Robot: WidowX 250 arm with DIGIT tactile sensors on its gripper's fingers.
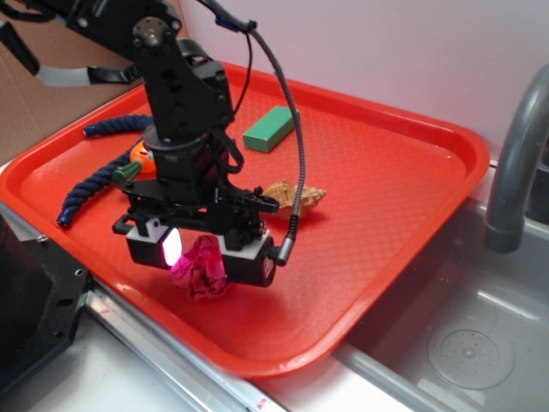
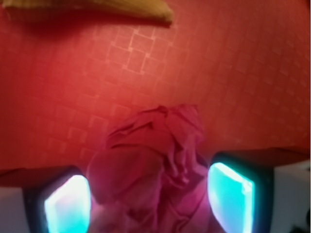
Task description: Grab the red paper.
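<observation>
Crinkled red paper (image 1: 201,268) sits between end effector (image 1: 199,251) pads.

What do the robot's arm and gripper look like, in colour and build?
The arm is black and boxy with visible screws. A grey ribbed cable runs down to the gripper. Its fingers are black and white blocks with glowing cyan pads.

1. A red tray (image 1: 386,172) sits under me, beside a steel sink (image 1: 480,343) with a grey faucet (image 1: 515,163).
2. On the tray: a green block (image 1: 268,129), a tan shell (image 1: 296,196), a blue rope (image 1: 90,184).
3. Something orange (image 1: 140,157), perhaps a toy, lies half hidden.
</observation>
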